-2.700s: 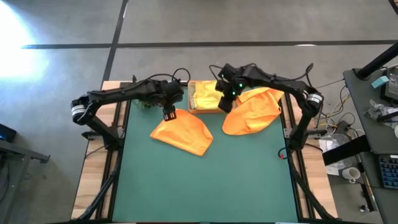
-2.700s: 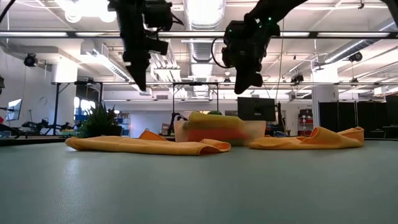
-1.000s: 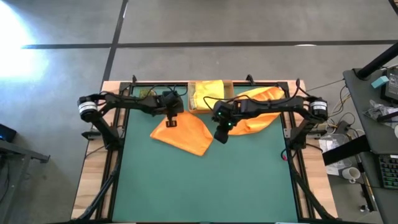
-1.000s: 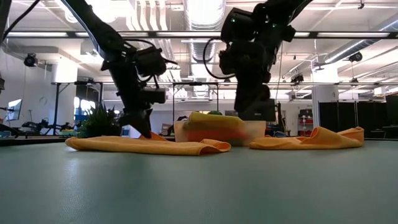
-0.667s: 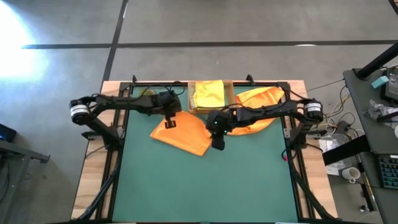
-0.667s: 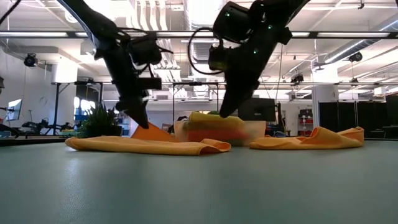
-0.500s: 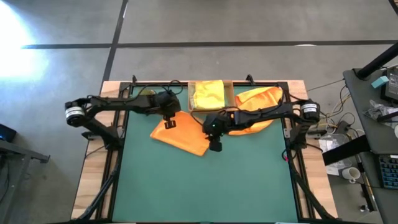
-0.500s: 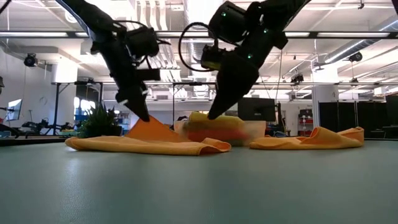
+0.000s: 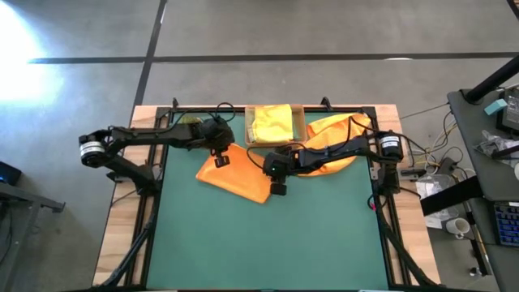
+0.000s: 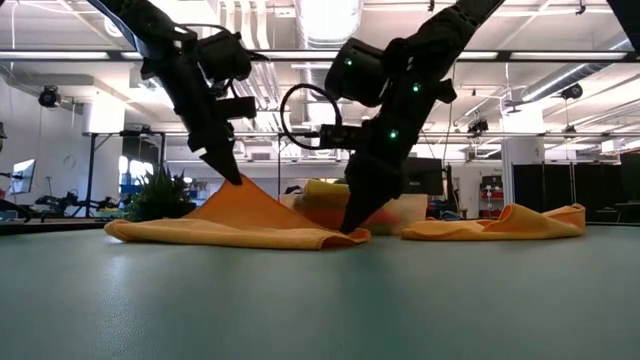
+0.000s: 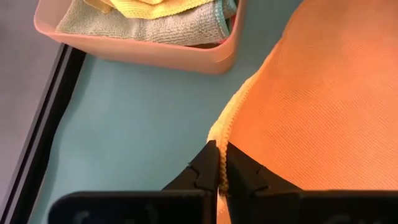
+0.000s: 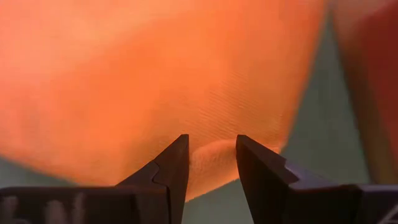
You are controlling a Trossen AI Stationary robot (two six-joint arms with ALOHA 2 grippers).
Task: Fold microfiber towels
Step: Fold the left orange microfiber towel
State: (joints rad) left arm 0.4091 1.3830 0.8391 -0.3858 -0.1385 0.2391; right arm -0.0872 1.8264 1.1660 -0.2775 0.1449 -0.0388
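Orange towel (image 9: 238, 174) spread on mat (image 9: 268, 243), just in front of tray (image 9: 302, 123). Left gripper (image 11: 217, 167) pinched shut on towel's rear hem near tray, lifting it into a tent. Right gripper (image 12: 210, 163) down at towel's right corner, jaws apart with a fold of cloth between them, not yet clamped.

Risks, as judgement: closing right jaws on that small bulge may catch only one layer, or just the tip, so corner slips free mid-fold. Uneven lift between two grippers could skew the fold or drag the whole towel across mat. Left pinch sits right at hem; a sharp pull might strip it out.

Second orange towel (image 9: 336, 139) heaped right of tray, near right arm; could snag on a sweep. Yellow towel (image 9: 272, 122) in tray. Tray close behind; wide bare mat in front, best room for folding toward.
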